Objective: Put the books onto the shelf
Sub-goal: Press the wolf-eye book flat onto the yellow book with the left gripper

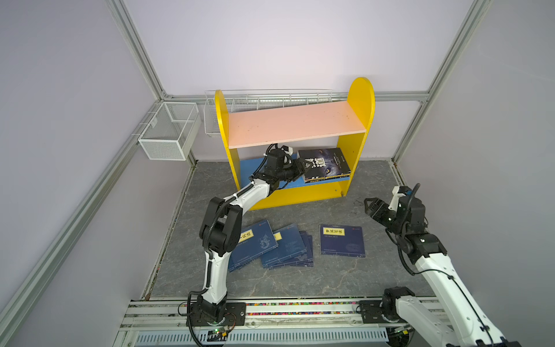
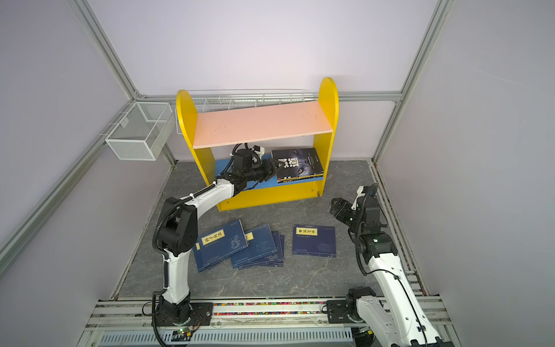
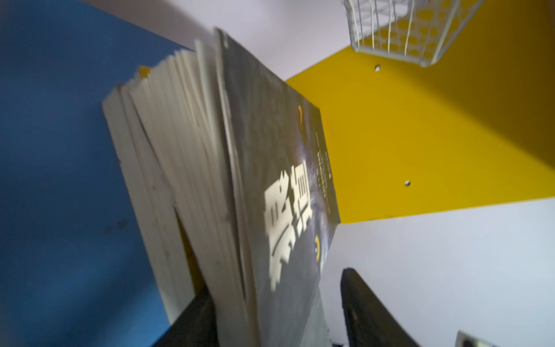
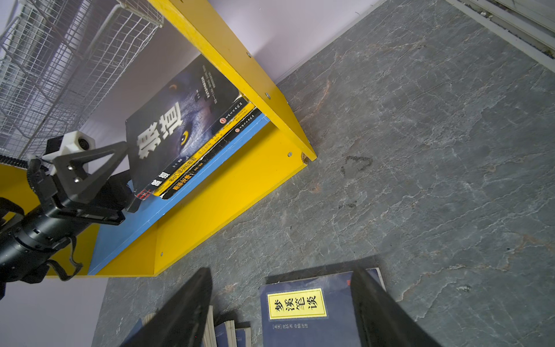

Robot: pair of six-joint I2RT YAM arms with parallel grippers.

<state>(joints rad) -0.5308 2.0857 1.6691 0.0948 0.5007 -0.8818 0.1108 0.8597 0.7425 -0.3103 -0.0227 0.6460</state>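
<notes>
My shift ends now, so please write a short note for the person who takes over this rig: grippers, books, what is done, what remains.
Left gripper: open, jaws astride the edge of the top black book.
Right gripper: open, empty, above the table.
Done: three books stacked flat on the blue lower board.
To do: the navy pile and one separate navy book, all on the table.

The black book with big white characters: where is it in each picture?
Top view: black book on the blue lower board, right end.
Top view: book, same place.
Left wrist: book, close up, pages fanned.
Right wrist: book topping a stack.
Shared landmark: yellow side panel beside it.
</notes>
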